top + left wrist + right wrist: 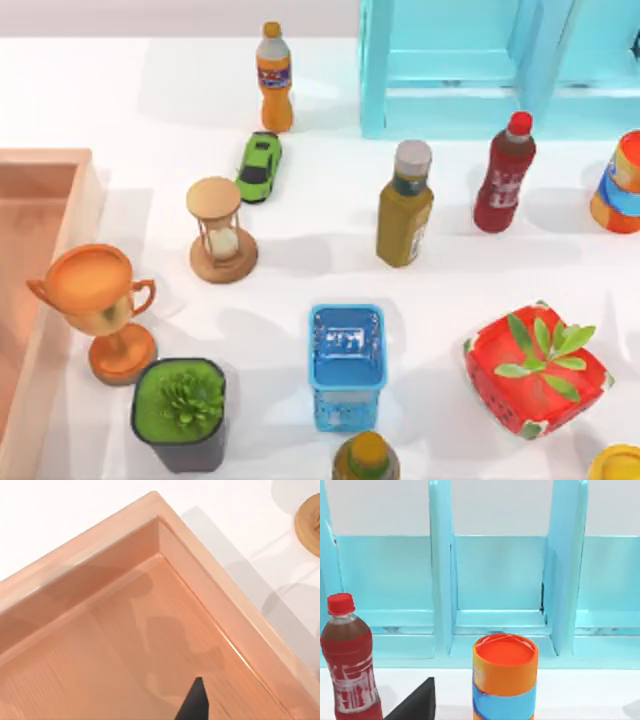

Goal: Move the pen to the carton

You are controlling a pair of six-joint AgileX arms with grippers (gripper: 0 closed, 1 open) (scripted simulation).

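Note:
The carton (pixel 85 200) is a large open box with peach-orange walls at the table's left edge, partly cut off by the picture. The left wrist view looks down into a corner of the carton (pixel 210 585), and its salmon floor is bare. A black part of my left gripper (pixel 195 705) hangs over that floor. A black part of my right gripper (pixel 415 705) sits low between a red bottle (pixel 350 665) and an orange-and-blue can (pixel 505 680). The pen is out of view.
A trophy (pixel 100 300), a potted plant (pixel 182 410) and an hourglass (pixel 220 232) stand close to the carton's right wall. A blue mesh basket (pixel 347 365), a red leaf-print box (pixel 535 370), several bottles and a turquoise shelf (pixel 480 70) stand elsewhere on the table.

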